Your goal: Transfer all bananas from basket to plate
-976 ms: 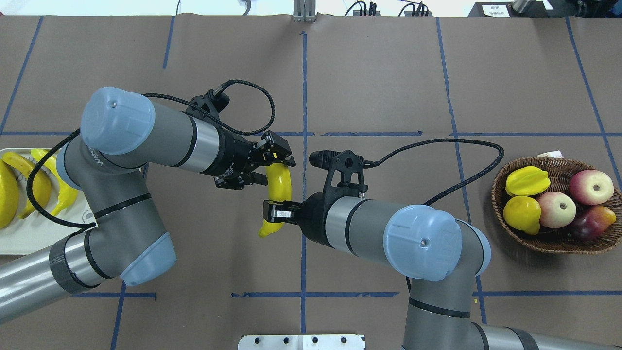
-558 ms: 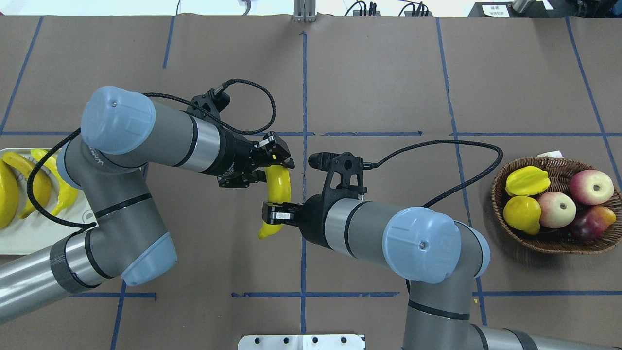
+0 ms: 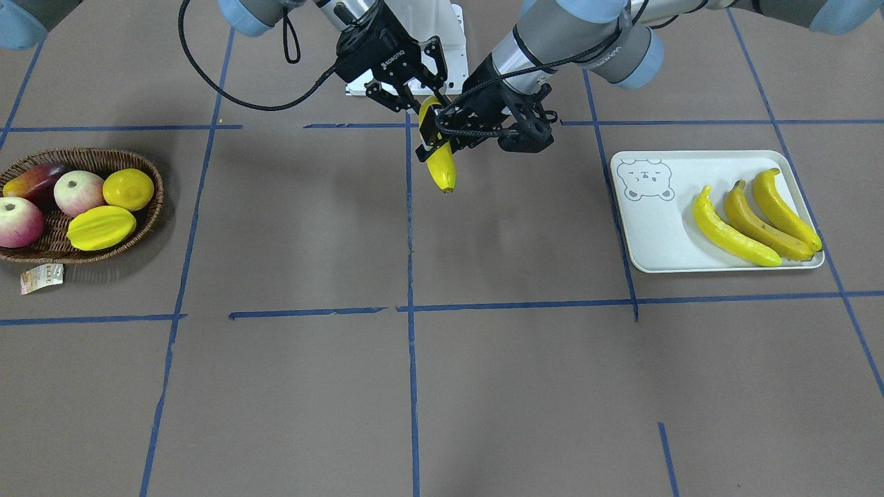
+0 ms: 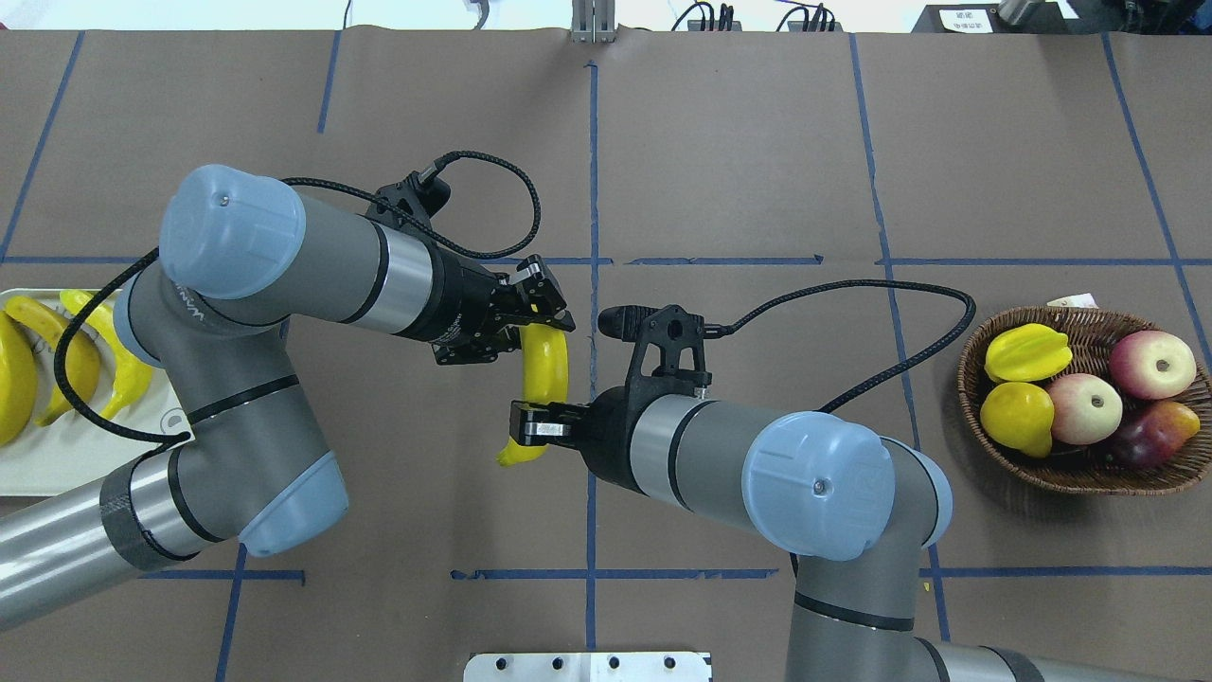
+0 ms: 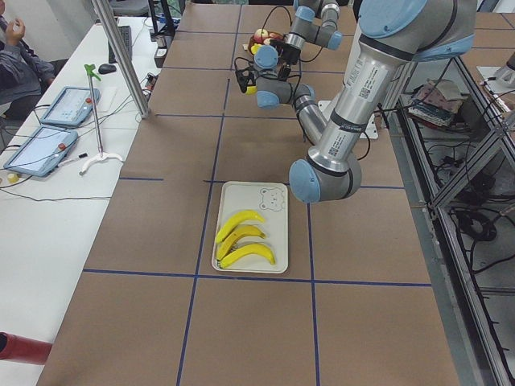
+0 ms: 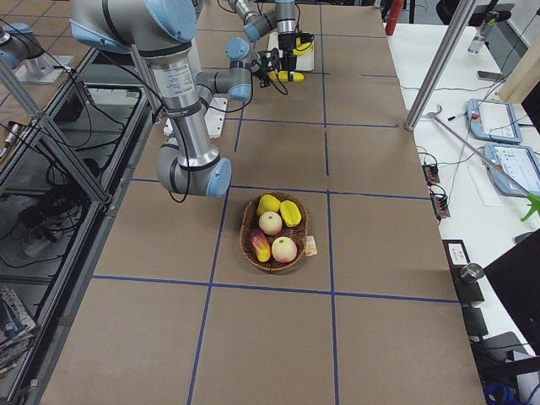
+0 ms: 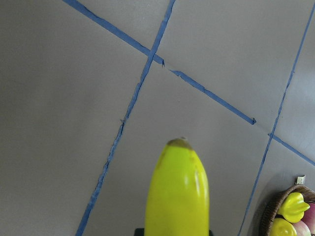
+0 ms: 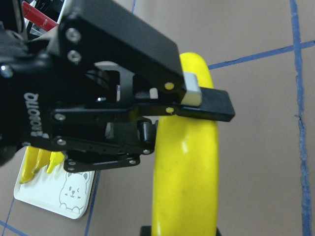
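Banana (image 4: pixel 546 365) hung over the table (image 4: pixel 739 161), long axis fore-aft, near end clamped in my right gripper (image 4: pixel 526 431), far end clamped in the left gripper (image 4: pixel 543 320); plate (image 4: pixel 47 464) lay leftward.

Overhead view from behind the arms, looking down on the brown paper-covered surface (image 4: pixel 757 142), front view facing back from across it, steeply down, two end views distant along its length, wrist views close, all sharing the glossy yellow curved banana (image 4: pixel 549 374) between left claw (image 4: pixel 535 332) and right claw (image 4: pixel 532 434).
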Controlling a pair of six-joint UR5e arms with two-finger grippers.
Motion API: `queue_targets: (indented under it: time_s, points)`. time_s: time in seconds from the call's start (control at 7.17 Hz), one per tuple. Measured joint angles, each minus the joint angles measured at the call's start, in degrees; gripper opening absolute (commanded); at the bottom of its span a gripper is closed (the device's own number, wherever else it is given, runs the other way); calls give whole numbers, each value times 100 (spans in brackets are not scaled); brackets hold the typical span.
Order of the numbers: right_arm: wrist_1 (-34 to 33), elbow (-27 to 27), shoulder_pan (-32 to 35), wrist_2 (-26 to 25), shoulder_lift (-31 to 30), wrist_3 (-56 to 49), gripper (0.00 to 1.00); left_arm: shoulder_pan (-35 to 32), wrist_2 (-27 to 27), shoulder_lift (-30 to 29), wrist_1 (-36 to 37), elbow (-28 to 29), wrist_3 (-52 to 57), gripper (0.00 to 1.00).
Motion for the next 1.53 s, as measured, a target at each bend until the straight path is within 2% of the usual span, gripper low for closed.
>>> queue_targets:
  time_s: [0.7,1.12,1.25,1.53]
  points:
    - [-15,35,42,12,5,33,99,-25,0,24,1,-29,-10,0]
    - [-126,42,175,192,-53,22,99,-58,2,102,23,-74,11,0]
    - [-328,99,280,403,-76,16,99,-68,11,147,51,-72,12,0]
    - [-1285,563,449,773,-85,-9,99,-132,24,190,313,-37,15,0]
